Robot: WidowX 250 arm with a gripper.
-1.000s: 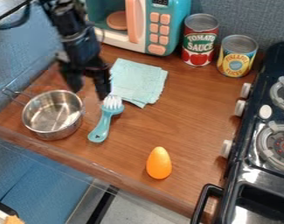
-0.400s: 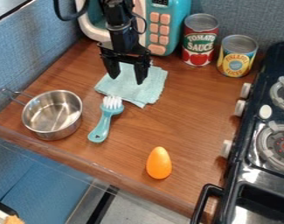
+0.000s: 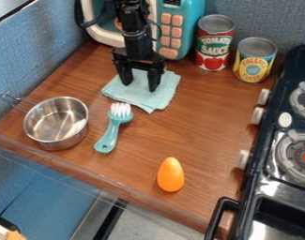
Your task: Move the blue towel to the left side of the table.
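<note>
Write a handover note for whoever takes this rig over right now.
Gripper: open, fingers pointing down over the blue towel; no clear grip on it.
Towel: lying on the table between the microwave and the brush.
Left side: the metal pot stands there, so the towel will probably need a spot around it.
Done: gripper placed over the towel.
Left: grasp the towel, carry it to the table's left side, release.

one raised view, slanting down at counter [image 3: 204, 117], facing back wall [image 3: 267, 16], fairly close
</note>
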